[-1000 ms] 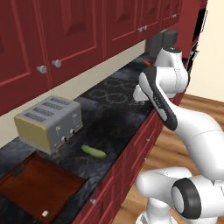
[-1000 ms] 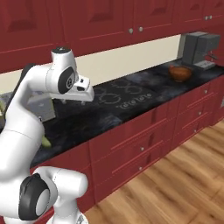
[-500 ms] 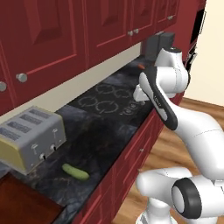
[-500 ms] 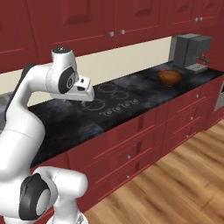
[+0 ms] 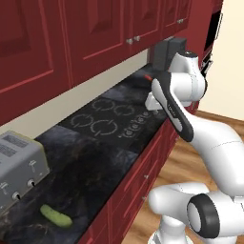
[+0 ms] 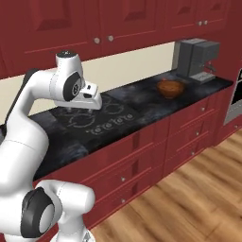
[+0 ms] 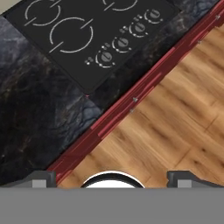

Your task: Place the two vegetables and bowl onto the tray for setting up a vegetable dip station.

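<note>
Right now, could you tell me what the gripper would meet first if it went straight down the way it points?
Probably the counter's front edge beside the cooktop, or the wooden floor just past it; depth is unclear. The open gripper holds nothing.

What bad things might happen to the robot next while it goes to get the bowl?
1. The bowl sits right in front of the coffee machine, so a clumsy reach might bump that machine.
2. The hand is open and empty above the counter's edge near the stovetop, far from the bowl; a grab from here would likely miss.
3. The green cucumber-like piece lies near the counter's front edge beside the toaster; a nudge could roll it off.
</note>
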You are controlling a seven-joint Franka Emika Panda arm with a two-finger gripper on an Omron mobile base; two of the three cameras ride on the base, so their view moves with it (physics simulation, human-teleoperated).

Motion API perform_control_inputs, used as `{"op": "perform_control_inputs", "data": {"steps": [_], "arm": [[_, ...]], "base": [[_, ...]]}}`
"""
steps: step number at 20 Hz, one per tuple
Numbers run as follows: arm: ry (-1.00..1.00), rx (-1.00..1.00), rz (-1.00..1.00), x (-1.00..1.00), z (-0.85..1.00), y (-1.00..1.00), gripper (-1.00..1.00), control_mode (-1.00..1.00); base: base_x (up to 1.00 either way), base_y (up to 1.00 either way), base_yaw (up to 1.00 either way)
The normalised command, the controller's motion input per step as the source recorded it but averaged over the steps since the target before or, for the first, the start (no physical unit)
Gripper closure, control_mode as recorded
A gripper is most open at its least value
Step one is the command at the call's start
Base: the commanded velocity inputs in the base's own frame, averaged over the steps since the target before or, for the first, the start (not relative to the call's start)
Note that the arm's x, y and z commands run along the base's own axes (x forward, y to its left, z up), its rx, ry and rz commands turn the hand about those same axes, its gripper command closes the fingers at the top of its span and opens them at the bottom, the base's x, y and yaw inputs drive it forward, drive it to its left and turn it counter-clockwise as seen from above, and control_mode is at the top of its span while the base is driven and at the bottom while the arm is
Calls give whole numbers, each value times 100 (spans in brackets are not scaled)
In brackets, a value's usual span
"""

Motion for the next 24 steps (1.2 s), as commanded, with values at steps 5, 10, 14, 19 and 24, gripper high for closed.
{"op": "perform_control_inputs", "data": {"steps": [5, 10, 14, 19, 24], "arm": [[0, 0, 0, 0, 0, 0, -100, 100], [0, 0, 0, 0, 0, 0, -100, 100], [0, 0, 0, 0, 0, 0, -100, 100], [0, 0, 0, 0, 0, 0, -100, 100], [0, 0, 0, 0, 0, 0, -100, 100]], "base": [[38, -48, 0], [37, -49, 0], [36, -50, 0], [36, -50, 0], [36, -50, 0]]}}
